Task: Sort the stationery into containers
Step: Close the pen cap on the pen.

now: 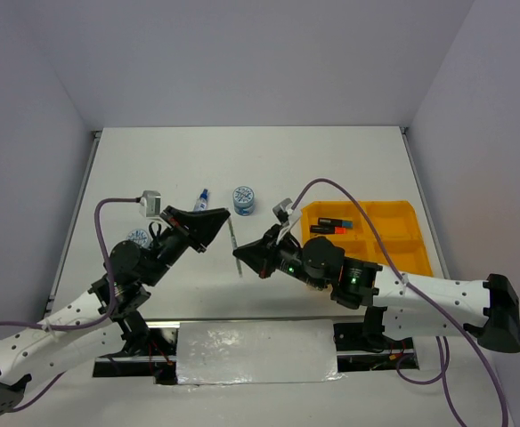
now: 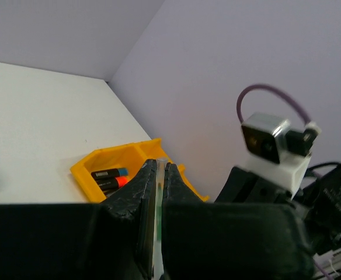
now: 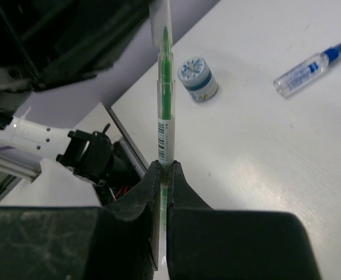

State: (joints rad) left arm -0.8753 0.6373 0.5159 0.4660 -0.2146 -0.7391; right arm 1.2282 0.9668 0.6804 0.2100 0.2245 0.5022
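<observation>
A thin clear pen (image 1: 234,240) with green ink hangs in the air between both grippers, above the table. My left gripper (image 1: 225,219) is shut on its upper end; the pen (image 2: 159,192) shows between its fingers. My right gripper (image 1: 240,259) is shut on the lower end, and the pen (image 3: 164,99) rises from its tips (image 3: 164,166) up to the left gripper. The orange-yellow tray (image 1: 402,258) lies at the right. Black highlighters (image 1: 331,224) with blue and orange caps lie in its far-left compartment, also seen in the left wrist view (image 2: 109,178).
A blue-white pot (image 1: 243,199) and a blue-capped clear bottle (image 1: 202,200) stand on the table behind the grippers. The bottle also shows in the right wrist view. A second pot (image 1: 138,237) sits by the left arm.
</observation>
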